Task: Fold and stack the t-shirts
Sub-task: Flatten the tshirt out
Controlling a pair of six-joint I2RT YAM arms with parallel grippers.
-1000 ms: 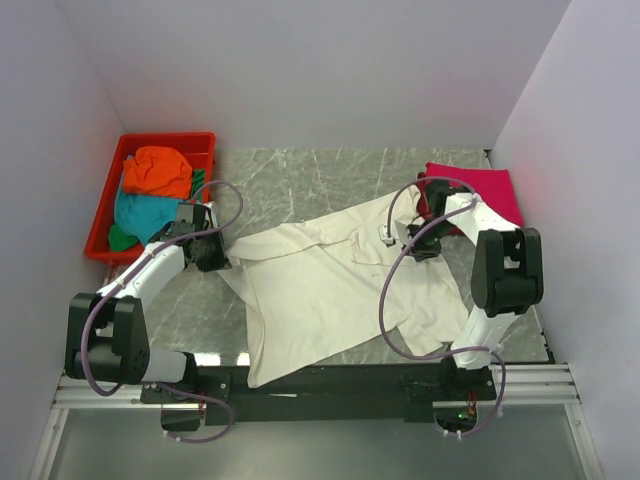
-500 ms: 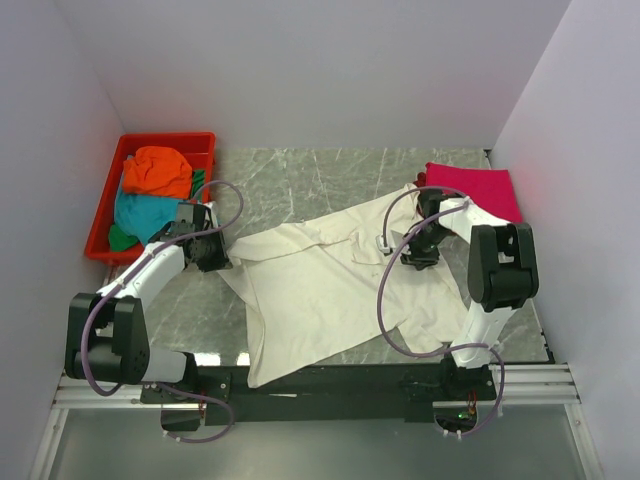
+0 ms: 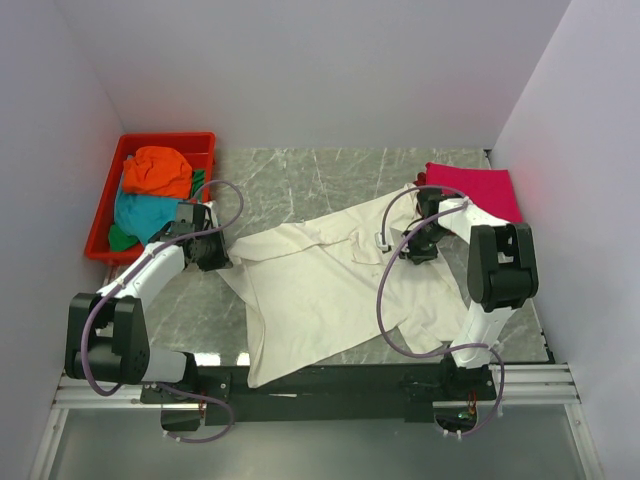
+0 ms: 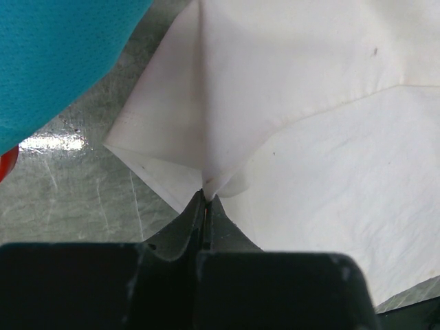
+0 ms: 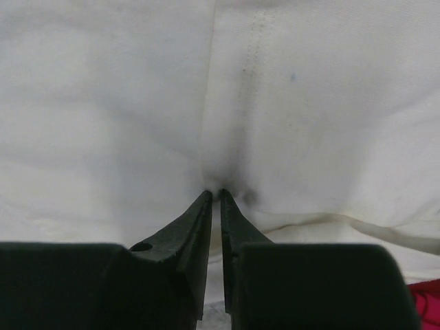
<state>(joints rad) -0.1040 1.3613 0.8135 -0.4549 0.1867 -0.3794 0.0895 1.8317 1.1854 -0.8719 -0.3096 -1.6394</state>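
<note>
Progress is slight: a pink t-shirt (image 3: 478, 187) lies folded at the table's far-right corner, the cream-white t-shirt (image 3: 320, 290) sprawls mid-table, pinched by left gripper (image 4: 206, 196) and right gripper (image 5: 214, 192), and others wait in the tray (image 3: 100, 240).

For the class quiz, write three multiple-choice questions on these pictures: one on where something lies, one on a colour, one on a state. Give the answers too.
1. Where does the magenta t-shirt lie? A in a tray; B at the far right of the table; C under the left arm.
2. What colour is the t-shirt spread mid-table? A teal; B orange; C cream-white.
3. On the left gripper, the jaws are: A wide open; B shut on a corner of the spread t-shirt; C shut on a cable.
Answers: 1 B, it lies folded at the far right edge; 2 C, pale cloth covers the middle; 3 B, the left wrist view shows the tips pinching a cloth corner.
</note>
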